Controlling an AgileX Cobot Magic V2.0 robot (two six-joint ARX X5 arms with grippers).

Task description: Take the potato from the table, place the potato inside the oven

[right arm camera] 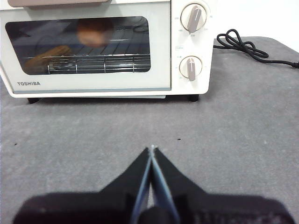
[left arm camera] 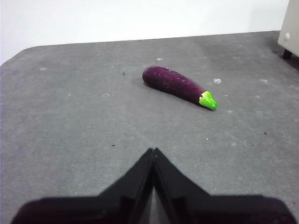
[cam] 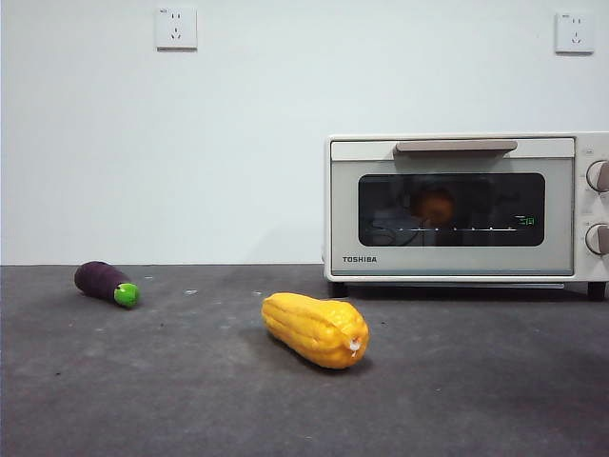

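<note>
Closest to you in the front view is the ridged yellow vegetable (cam: 316,329), lying on its side near the middle of the tabletop (cam: 476,381). Over toward the left edge you've got the purple eggplant (cam: 106,283) with its green tip, well apart from everything else. Your potato (cam: 435,206) is already inside the oven (cam: 457,209) at the back right; you can see it as an orange-brown lump behind the dark glass, sitting on the wire rack with the door closed. Left gripper (left arm camera: 153,151) hangs over bare tabletop near the eggplant, jaws pressed together and empty. Right gripper (right arm camera: 152,149) is the same deal, jaws together with nothing in them, parked in front of the oven door. Black power cord (right arm camera: 243,44) trails off beside the oven.
</note>
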